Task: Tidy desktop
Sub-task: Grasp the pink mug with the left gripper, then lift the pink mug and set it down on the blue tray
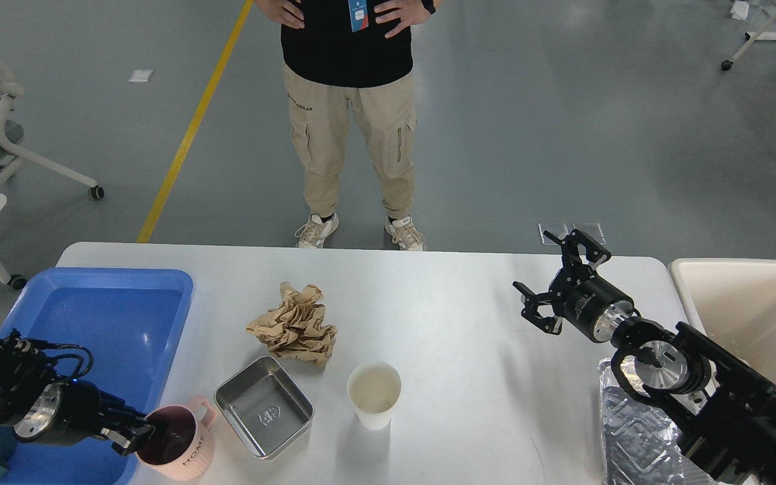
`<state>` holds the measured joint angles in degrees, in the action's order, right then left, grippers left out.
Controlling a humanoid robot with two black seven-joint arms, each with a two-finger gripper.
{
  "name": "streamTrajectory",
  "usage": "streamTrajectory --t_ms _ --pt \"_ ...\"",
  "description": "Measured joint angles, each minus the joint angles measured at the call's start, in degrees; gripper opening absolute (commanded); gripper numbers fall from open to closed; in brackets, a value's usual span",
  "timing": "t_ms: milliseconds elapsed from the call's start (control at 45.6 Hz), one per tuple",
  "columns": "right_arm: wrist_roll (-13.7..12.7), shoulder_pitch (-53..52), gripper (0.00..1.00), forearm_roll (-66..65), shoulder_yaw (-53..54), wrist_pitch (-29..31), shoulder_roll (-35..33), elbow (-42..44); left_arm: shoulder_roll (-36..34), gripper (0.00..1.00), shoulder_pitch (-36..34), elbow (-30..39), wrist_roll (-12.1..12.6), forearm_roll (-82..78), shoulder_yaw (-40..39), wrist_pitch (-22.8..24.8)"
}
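Desktop [469,350], white and round-cornered, fills the lower middle of the scene and carries one crumpled brown paper [295,325], one steel tray [265,406], one paper cup [374,394] and one pink mug [176,441], with one blue tray [115,316] at its left end and one beige bin [752,310] off its right end. Over the desktop's right side the right gripper [561,283] hangs with fingers spread, holding nothing. At the mug's rim the left gripper [133,432] is closing on the mug, and a foil sheet [630,431] lies half covered under the right arm.
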<state>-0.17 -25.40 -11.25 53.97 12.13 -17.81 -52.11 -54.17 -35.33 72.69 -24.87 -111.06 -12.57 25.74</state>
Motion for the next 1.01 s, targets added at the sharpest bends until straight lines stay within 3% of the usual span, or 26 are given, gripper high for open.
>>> streamTrajectory --t_ms 197,746,1009 --pt "0.0 0.1 1.0 0.0 0.0 0.0 0.1 0.0 0.0 0.06 -0.1 -0.3 -1.7 -0.8 0.0 0.8" --pt "0.0 0.1 1.0 0.0 -0.2 0.0 0.5 0.1 -1.1 0.03 -2.7 0.3 -4.3 -0.7 0.0 1.3" --pt "0.0 -0.2 1.0 0.0 -0.4 0.1 0.6 0.5 -8.3 0.03 -8.9 6.8 -7.2 0.0 -0.5 6.0"
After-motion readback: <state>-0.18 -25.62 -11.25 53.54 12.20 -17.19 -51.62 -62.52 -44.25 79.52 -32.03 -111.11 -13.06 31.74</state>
